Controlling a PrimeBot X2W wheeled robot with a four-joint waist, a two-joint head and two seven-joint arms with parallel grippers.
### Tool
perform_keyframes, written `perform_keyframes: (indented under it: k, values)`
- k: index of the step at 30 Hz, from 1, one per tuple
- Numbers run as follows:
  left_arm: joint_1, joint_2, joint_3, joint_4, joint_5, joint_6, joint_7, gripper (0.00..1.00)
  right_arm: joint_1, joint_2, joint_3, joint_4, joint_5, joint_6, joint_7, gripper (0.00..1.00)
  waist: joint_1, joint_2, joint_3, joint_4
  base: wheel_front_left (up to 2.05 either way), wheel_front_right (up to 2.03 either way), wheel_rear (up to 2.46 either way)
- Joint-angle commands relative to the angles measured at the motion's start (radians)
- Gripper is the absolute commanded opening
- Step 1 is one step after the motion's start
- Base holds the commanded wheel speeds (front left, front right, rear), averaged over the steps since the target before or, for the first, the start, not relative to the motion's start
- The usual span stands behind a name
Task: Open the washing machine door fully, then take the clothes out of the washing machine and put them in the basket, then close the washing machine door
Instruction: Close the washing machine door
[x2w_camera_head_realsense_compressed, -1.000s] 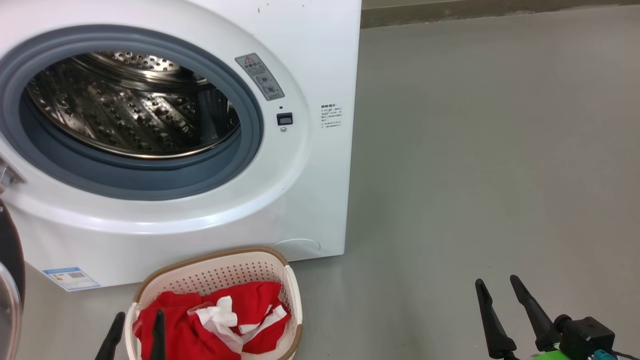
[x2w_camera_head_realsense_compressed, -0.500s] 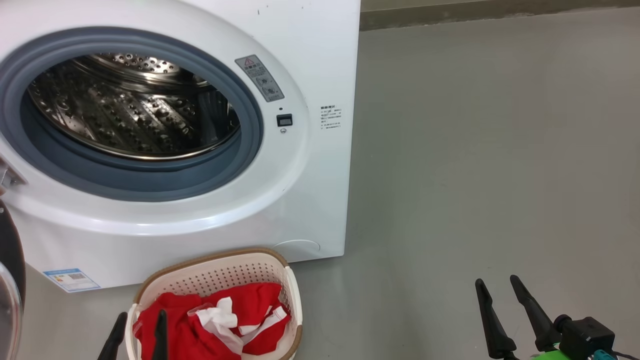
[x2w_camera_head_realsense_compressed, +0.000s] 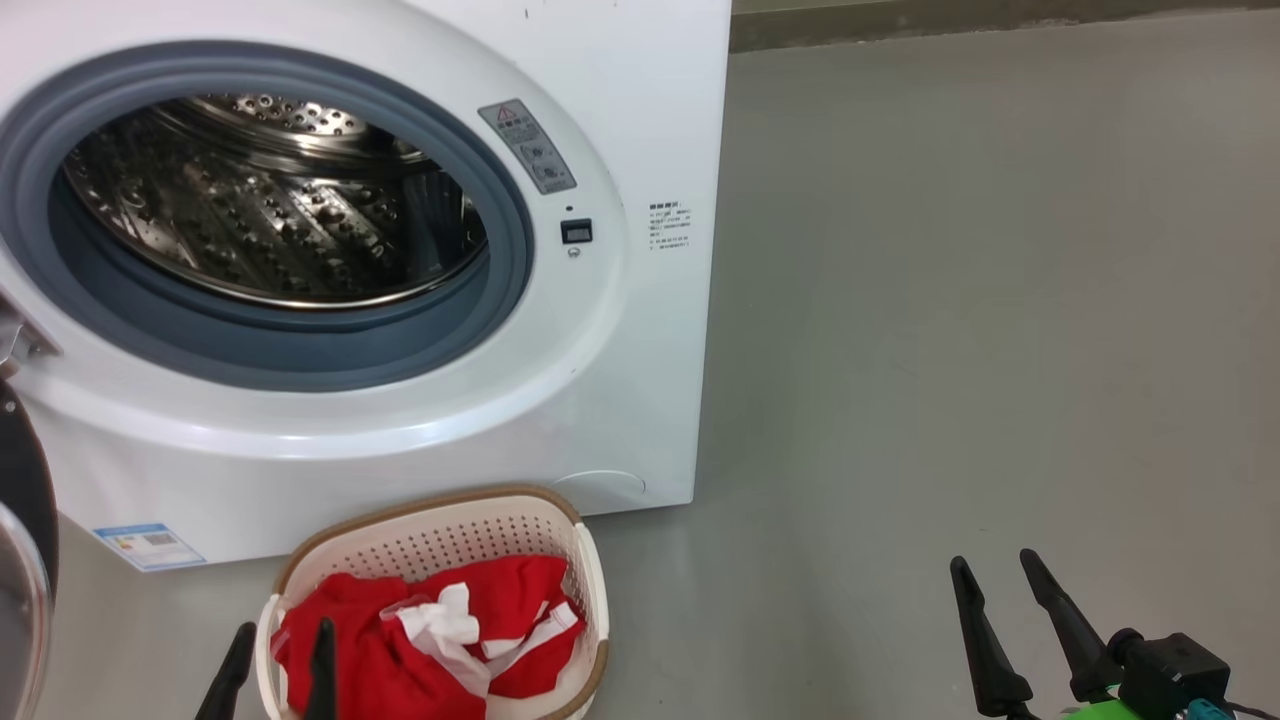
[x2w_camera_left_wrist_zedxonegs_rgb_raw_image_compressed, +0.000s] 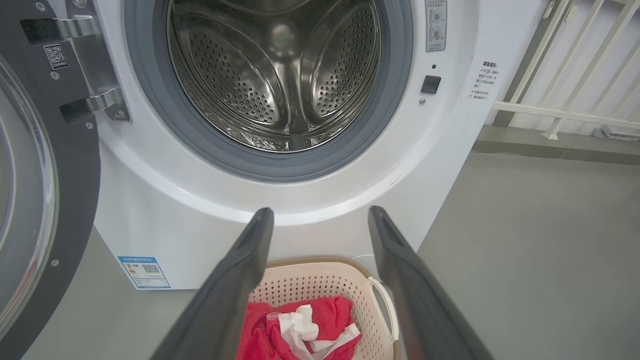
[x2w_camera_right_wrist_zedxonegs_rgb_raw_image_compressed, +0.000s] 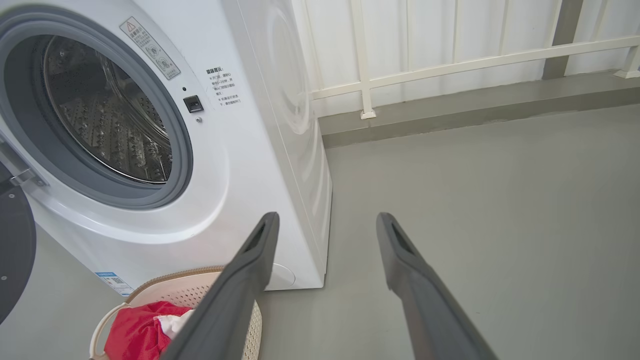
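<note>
Clothes heaped in the basket, washing machine door open.
Both my left hand and right hand stand released, grasping nothing.

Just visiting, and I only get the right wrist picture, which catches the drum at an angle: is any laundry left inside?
Observer: No. The left wrist view looks straight into the drum: bare steel, no fabric.
Operator: And the door? I see only a dark edge.
Observer: The door stands swung wide open beside the opening, on two metal hinges.
</note>
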Motion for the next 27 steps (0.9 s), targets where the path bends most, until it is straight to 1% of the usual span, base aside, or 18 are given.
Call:
perform_keyframes:
  k: [1,16,27]
  values:
    - [-0.028,0.006,0.032,-0.022,0.014,0.001,-0.008,1.00,-0.017,-0.012,0.025,-0.027,0.000,0.008,-0.006,1.00,0.0000,0.0000,0.001,0.001,-1.00,1.00,0.00]
    - [-0.038,0.011,0.027,-0.022,0.001,0.001,-0.008,1.00,-0.024,-0.012,0.021,-0.029,0.002,0.008,-0.006,1.00,0.0000,0.0000,0.012,0.008,-1.13,1.13,0.00]
    - [-0.046,0.013,0.021,-0.020,-0.005,0.001,-0.008,1.00,-0.024,-0.012,0.017,-0.030,0.002,0.008,-0.006,1.00,0.0000,0.0000,0.015,0.014,-0.17,0.17,0.00]
